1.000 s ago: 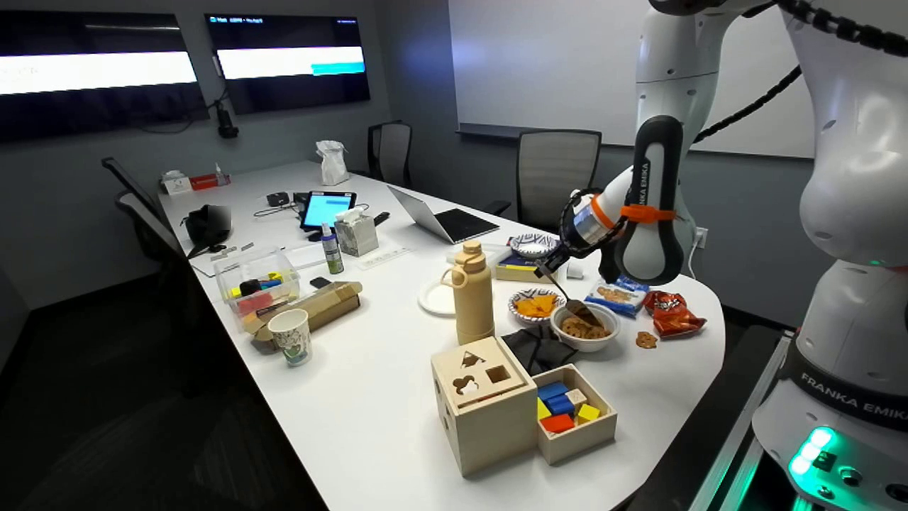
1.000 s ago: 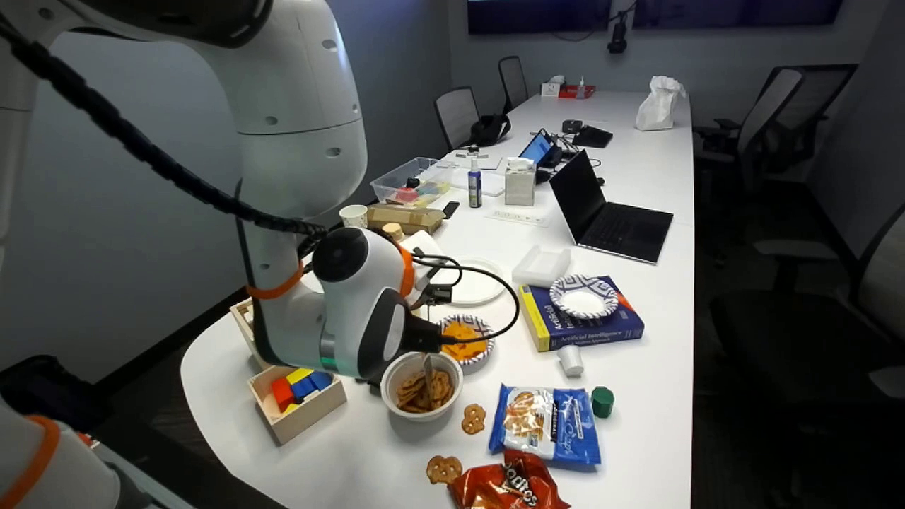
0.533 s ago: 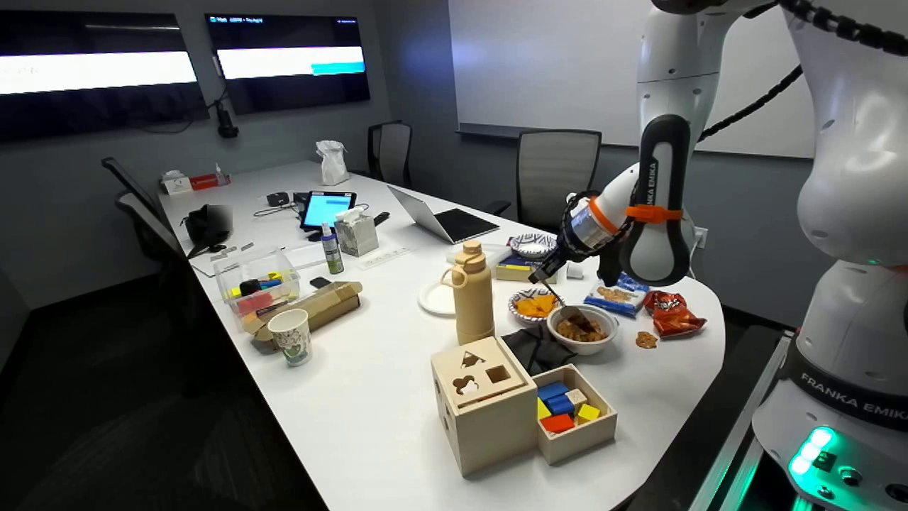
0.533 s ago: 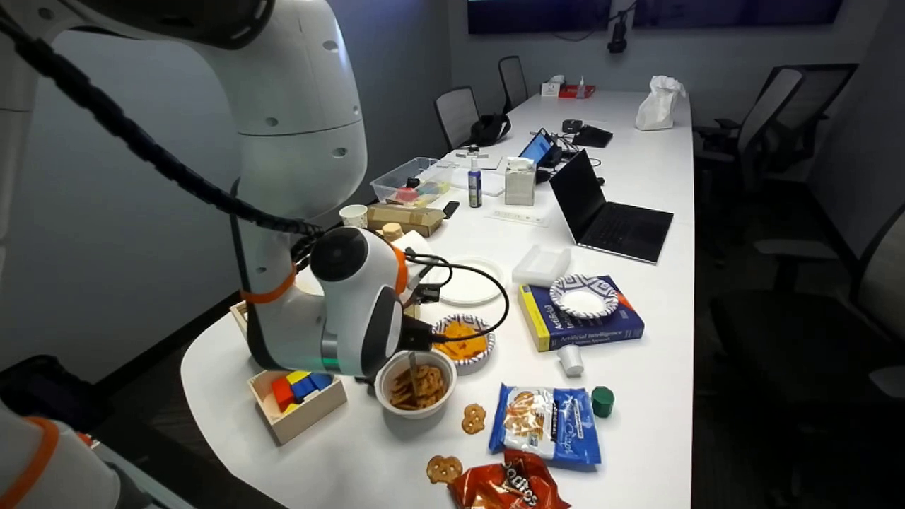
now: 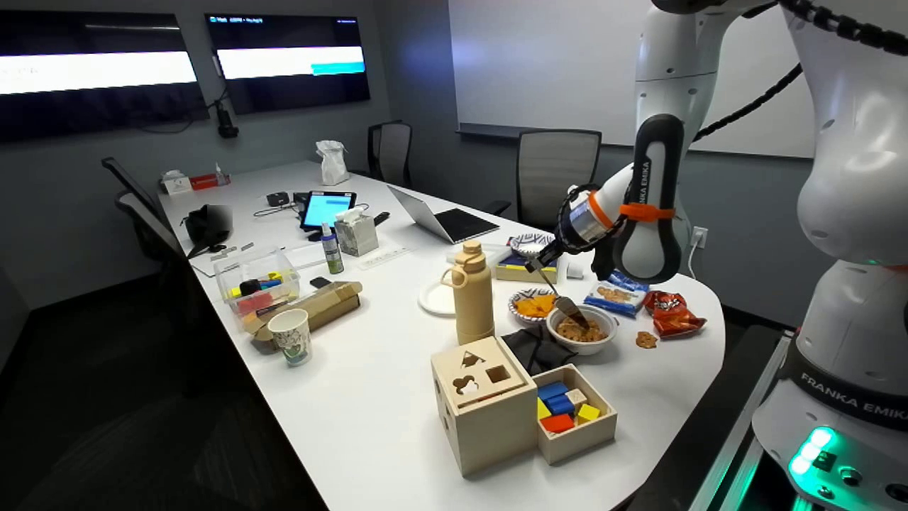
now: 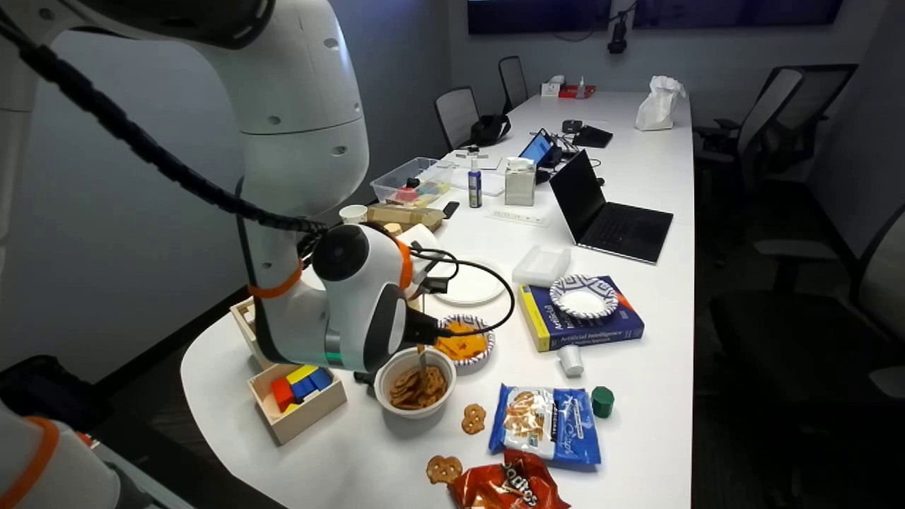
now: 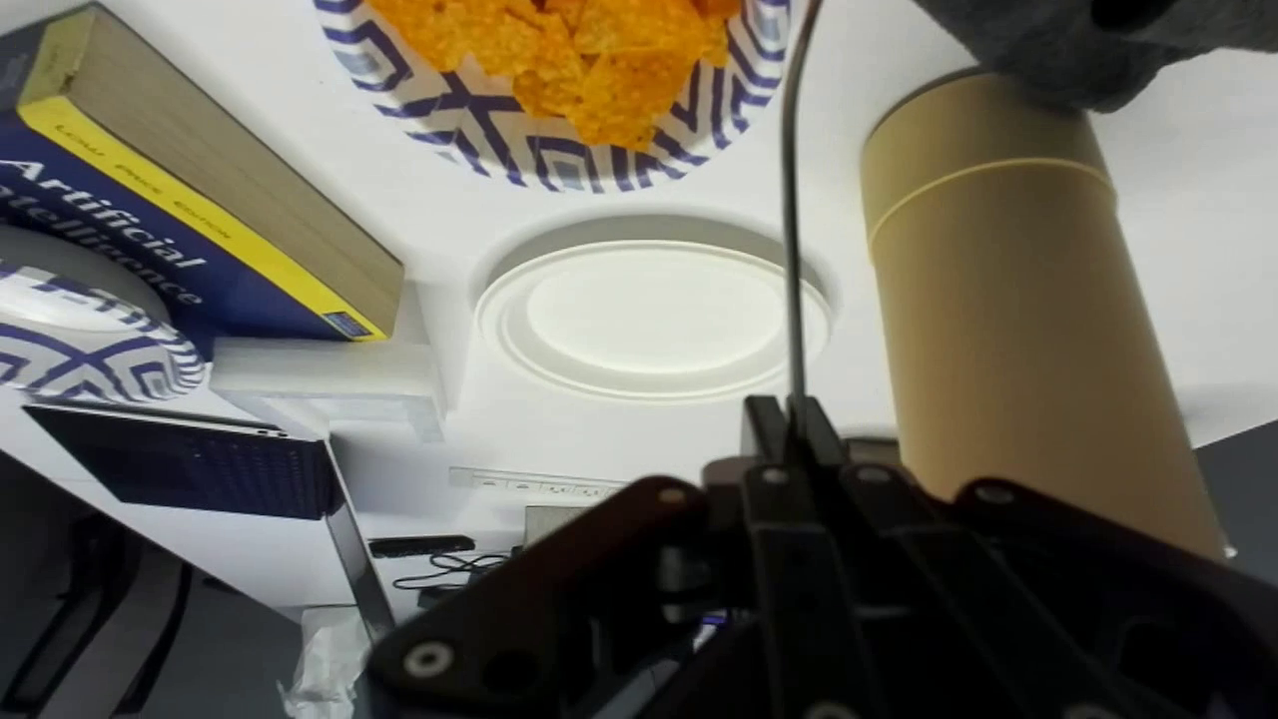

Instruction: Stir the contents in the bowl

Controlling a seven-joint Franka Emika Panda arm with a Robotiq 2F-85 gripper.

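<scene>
A white bowl [image 5: 583, 348] holds brown pretzel crisps [image 5: 578, 330]; in an exterior view the bowl [image 6: 385, 396] and crisps [image 6: 409, 389] also show. My gripper [image 5: 533, 264] is up and beyond the bowl, shut on the thin metal handle of a spatula-like utensil [image 5: 569, 310]. The utensil slants down from the fingers, with its flat blade over the bowl and its tip at the crisps. In the wrist view the gripper [image 7: 794, 414] pinches the handle [image 7: 791, 200]; the blade and the bowl are out of that view.
A patterned bowl of orange chips [image 5: 535, 305] stands right beside the white bowl. A tan bottle [image 5: 474, 298], dark cloth [image 5: 532, 348], wooden shape box [image 5: 489, 419] and block tray [image 5: 578, 436] are close. Snack bags [image 6: 544, 424] and loose pretzels [image 6: 474, 418] lie near.
The utensil dipped deeper into the crisps, then rose a little as my gripper moved up. The bowl has slid slightly and the crisps have shifted inside it.
</scene>
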